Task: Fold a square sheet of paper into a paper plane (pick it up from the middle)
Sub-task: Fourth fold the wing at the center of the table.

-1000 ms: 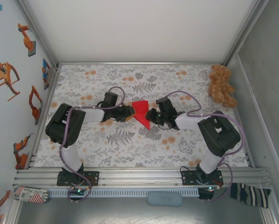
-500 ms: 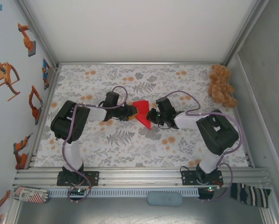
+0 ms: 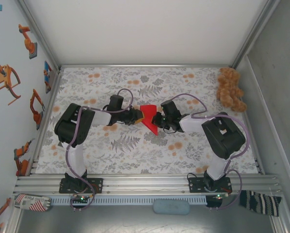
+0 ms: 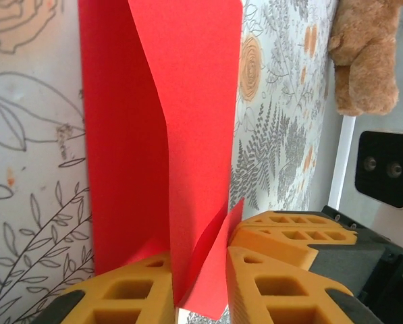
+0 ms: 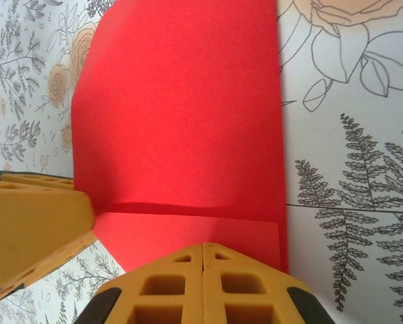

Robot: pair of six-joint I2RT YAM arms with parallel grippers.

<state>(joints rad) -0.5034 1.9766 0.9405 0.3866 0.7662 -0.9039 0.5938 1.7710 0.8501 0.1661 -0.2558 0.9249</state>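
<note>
Red paper (image 4: pixel 187 101) dips between the left jaws, lower edge cut off

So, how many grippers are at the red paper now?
2. The left gripper is at the left edge of the red paper, a raised flap between its open jaws. The right gripper is at its right edge, jaws shut.

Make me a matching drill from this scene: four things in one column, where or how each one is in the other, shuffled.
1 square sheet of paper
2 teddy bear
3 left gripper
4 right gripper

A closed tight
B far right corner of the table
C red, lying between the two grippers
D open around a raised flap of the sheet

Pairs: 1-C, 2-B, 3-D, 4-A
</note>
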